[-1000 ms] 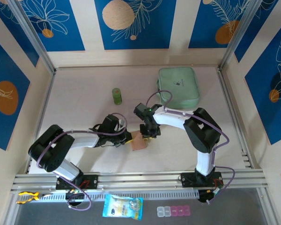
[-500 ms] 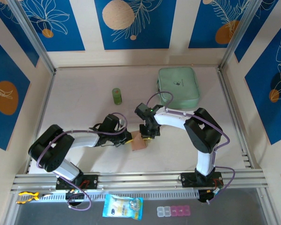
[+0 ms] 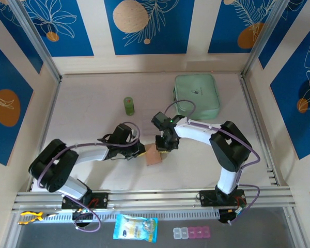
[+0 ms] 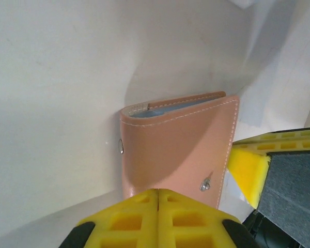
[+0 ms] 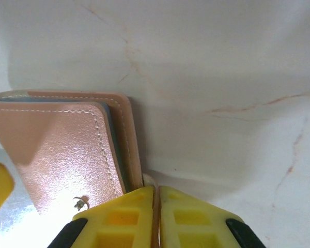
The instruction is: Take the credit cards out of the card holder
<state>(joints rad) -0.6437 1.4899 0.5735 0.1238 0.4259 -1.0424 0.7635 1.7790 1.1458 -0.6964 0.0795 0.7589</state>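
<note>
1. Right gripper [image 3: 163,147]: it has shifted a little toward the upper right of the overhead view, and its arm's elbow has swung out to the right. In its wrist view the fingers are closed to a sliver, with a thin pink strip of the card holder [image 5: 67,150] between them.
2. Left gripper [image 3: 140,151]: barely moved. Its fingers are closed to a hairline at the holder's lower edge in its wrist view, and I judge it pinches nothing there.
3. Card holder: it lies at centre frame between the two grippers, in nearly the same place as before and still folded.
4. Credit cards: in my judgement they remain inside. A grey-blue layer [image 4: 170,107] in the holder's mouth may be card edge or pocket lining; I cannot tell which.
5. Meaning: the small adjustment has not yet opened the holder, so extraction is still to begin.
6. Surroundings: a mint-green pouch [image 3: 196,96] sits upper right and a small green cylinder [image 3: 128,106] upper left on the surface [image 3: 93,119]. Both are well apart from the holder.
7. Obstruction: only the two grippers crowd the holder's edges.
</note>
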